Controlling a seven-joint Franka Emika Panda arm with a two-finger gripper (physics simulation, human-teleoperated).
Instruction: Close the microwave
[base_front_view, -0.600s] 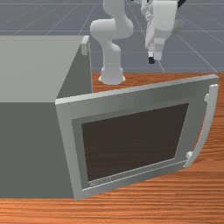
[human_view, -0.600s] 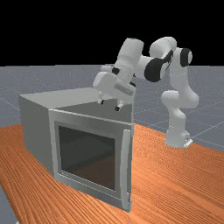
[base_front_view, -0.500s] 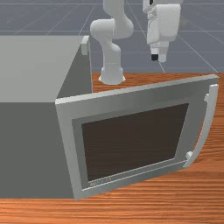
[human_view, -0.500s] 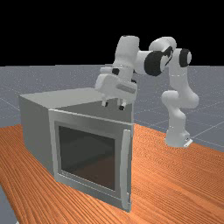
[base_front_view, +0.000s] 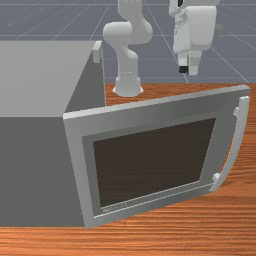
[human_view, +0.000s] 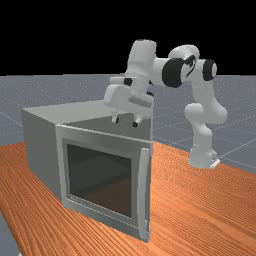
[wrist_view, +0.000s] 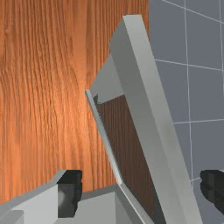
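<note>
The grey microwave (base_front_view: 35, 80) fills the front view's left. Its door (base_front_view: 150, 112) stands wide open, swung out toward the front view's right, with dark glass and a curved handle (base_front_view: 235, 145) at its free edge. In the far view my gripper (human_view: 125, 122) hangs pointing down at about the height of the door's top edge (human_view: 100, 133). The front view has the gripper (base_front_view: 188, 71) behind the door, on its inner side. From the wrist, the gripper (wrist_view: 141, 190) has widely parted fingers with nothing held, and the slanting door (wrist_view: 148, 100) lies below.
Orange-brown table wood (wrist_view: 43, 87) lies on the door's inner side in the wrist view. The microwave's body (human_view: 40, 150) stands at the far view's left. The arm's base (human_view: 202, 157) is at the far view's right, on the wood.
My hand has shifted toward the front view's right and turned, its two fingers now showing more side by side there. Door and microwave stand as before.
</note>
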